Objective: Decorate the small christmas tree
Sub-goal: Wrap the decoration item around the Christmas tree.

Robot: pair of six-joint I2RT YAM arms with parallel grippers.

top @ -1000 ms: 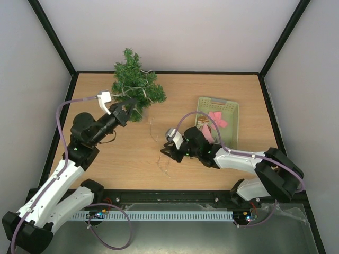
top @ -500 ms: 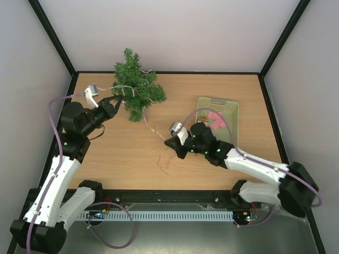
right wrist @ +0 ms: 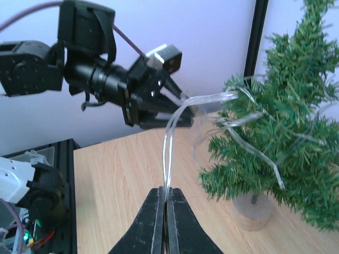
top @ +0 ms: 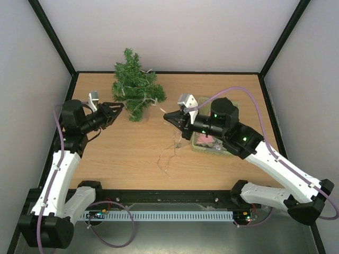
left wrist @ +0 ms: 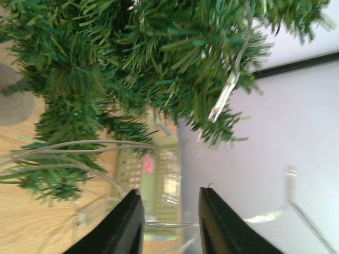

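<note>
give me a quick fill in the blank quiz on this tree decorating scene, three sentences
The right gripper is ___ on the clear light string.
The small christmas tree stands on the ___ arm's side of the table.
The item in the pale green basket is ___.
Missing words: shut; left; pink.

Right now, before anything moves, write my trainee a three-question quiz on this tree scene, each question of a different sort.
1. True or false: the right tool is shut on the clear strand.
2. Where does the small christmas tree stand? A) on the far-left part of the table B) between the arm bases C) at the near-right corner
3. Fill in: the pink item lies in the pale green ____.
Key: 1 true; 2 A; 3 basket.
</note>
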